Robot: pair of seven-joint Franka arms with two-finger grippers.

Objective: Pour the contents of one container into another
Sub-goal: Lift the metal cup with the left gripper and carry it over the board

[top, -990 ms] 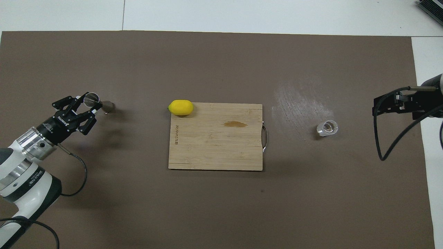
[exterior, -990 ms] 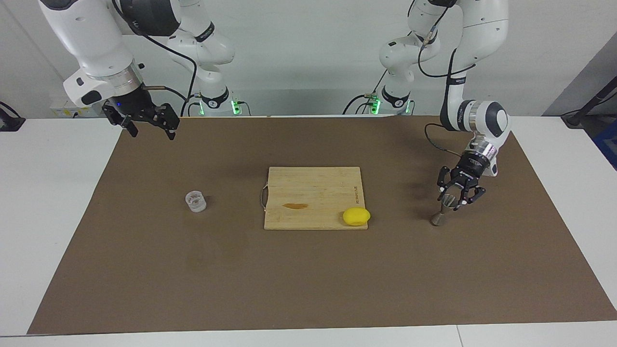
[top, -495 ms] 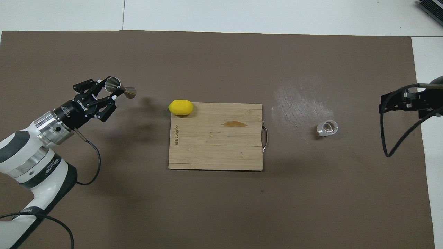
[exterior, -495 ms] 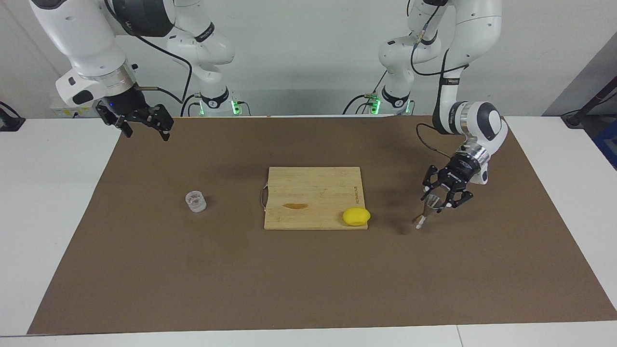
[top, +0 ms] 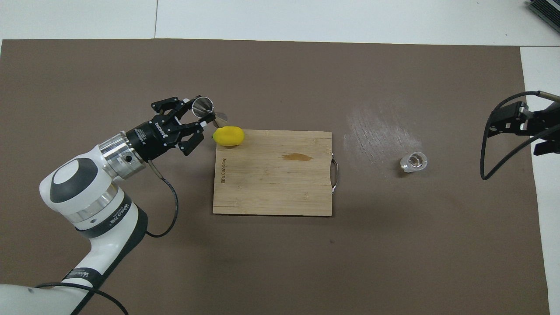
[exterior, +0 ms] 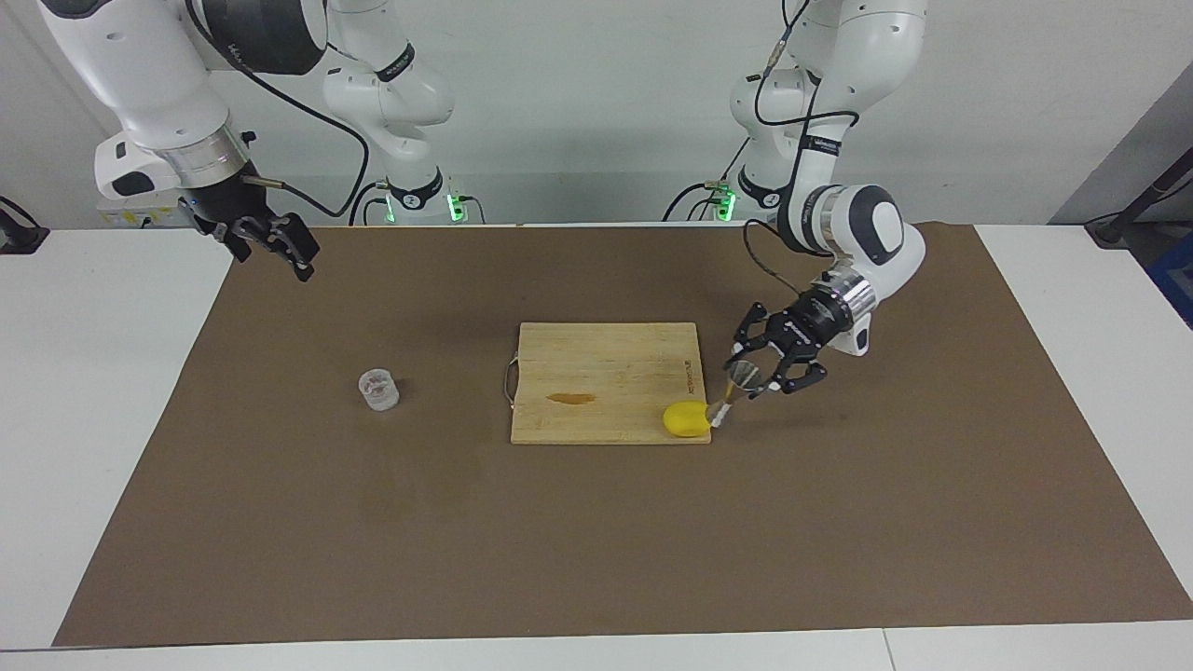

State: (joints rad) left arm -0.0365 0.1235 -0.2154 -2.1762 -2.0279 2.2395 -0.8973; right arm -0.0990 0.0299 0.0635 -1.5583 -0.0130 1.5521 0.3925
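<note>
overhead view - board [top: 271, 183] wording unreadable

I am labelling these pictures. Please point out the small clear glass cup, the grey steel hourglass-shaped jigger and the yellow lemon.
small clear glass cup [exterior: 378, 390]: facing view, its side wall.
grey steel hourglass-shaped jigger [top: 204, 105]: overhead view, its open upper cone.
yellow lemon [top: 228, 135]: overhead view, its top.

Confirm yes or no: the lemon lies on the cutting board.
Yes, the lemon rests on a corner of the cutting board.

left claw [exterior: 755, 377] clamped, right claw [exterior: 270, 244] spread
</note>
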